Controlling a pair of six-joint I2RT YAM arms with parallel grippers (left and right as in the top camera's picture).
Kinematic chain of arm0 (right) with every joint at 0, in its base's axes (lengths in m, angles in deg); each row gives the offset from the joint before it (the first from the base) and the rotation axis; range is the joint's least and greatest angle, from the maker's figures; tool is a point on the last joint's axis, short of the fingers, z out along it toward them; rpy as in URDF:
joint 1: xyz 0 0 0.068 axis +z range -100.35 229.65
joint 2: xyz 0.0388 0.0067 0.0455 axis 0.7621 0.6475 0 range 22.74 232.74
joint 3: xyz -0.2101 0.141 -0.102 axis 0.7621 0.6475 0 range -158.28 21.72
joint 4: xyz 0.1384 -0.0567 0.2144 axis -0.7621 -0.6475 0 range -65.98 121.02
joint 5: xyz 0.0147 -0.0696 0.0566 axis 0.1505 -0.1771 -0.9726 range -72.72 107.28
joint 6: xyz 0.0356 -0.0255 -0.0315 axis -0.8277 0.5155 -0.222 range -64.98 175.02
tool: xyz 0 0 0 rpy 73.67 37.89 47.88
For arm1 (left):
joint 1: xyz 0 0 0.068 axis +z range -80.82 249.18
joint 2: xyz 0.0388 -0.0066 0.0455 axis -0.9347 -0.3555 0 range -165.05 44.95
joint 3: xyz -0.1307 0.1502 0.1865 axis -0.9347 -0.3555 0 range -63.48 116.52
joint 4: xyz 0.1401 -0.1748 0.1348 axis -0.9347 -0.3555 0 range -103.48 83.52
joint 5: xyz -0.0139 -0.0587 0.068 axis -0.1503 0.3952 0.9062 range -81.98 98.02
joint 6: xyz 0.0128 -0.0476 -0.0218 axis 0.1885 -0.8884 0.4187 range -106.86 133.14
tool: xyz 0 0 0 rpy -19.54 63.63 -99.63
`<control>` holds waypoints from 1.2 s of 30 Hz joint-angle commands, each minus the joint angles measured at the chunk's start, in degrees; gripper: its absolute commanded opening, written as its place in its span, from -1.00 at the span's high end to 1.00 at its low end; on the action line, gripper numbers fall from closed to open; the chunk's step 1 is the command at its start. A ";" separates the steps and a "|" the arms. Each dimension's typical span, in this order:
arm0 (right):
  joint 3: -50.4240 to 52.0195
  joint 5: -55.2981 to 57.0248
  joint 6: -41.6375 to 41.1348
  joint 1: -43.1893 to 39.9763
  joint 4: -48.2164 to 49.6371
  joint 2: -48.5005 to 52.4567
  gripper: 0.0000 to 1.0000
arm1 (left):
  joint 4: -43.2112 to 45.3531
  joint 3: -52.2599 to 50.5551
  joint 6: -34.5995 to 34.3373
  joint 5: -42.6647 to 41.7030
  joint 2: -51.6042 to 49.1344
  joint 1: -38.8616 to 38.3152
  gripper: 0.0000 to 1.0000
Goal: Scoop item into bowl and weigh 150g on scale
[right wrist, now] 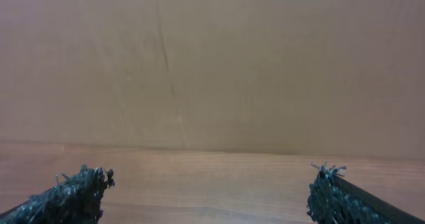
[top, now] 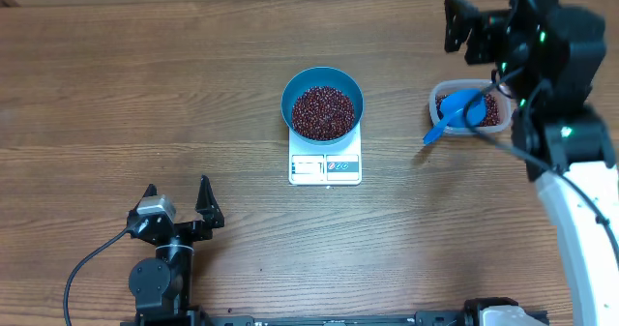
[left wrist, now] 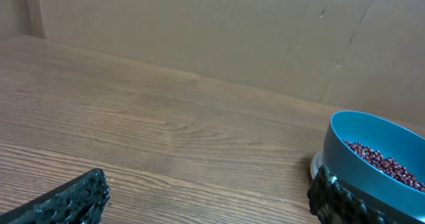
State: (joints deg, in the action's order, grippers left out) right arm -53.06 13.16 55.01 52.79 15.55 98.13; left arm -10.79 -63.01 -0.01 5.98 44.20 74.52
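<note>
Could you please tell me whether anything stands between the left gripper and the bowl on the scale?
Nothing visible does. Only bare table lies between the open left gripper and the bowl, which sits on the scale.

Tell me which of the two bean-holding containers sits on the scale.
The round glossy blue bowl, resting on the small white square scale; the clear plastic tub stands on the wooden table, holding a blue scoop.

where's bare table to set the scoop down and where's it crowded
Widest bare patch: the table left of the bowl and scale, beyond the left gripper. A narrower strip lies between the scale and the tub. Crowded: the right side, where the right arm hangs over the tub and scoop.
</note>
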 commanded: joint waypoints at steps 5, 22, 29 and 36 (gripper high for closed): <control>18.78 -3.21 0.04 0.13 18.29 -9.05 -1.00 | -0.15 -0.20 1.36 0.57 0.39 0.37 -0.99; 50.64 -3.50 0.11 0.11 44.54 -26.73 -1.00 | -0.15 -0.20 1.38 0.57 0.39 0.37 -0.99; 60.13 -3.48 0.13 0.11 45.83 -34.97 -1.00 | -0.15 -0.20 1.36 0.57 0.39 0.37 -0.99; 68.28 -3.45 0.13 0.11 45.66 -42.84 -1.00 | -0.15 -0.20 1.38 0.57 0.39 0.37 -0.99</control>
State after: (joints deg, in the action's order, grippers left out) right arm 12.35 10.03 54.99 52.79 60.95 58.27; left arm -10.79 -63.01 -0.01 6.18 44.20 74.52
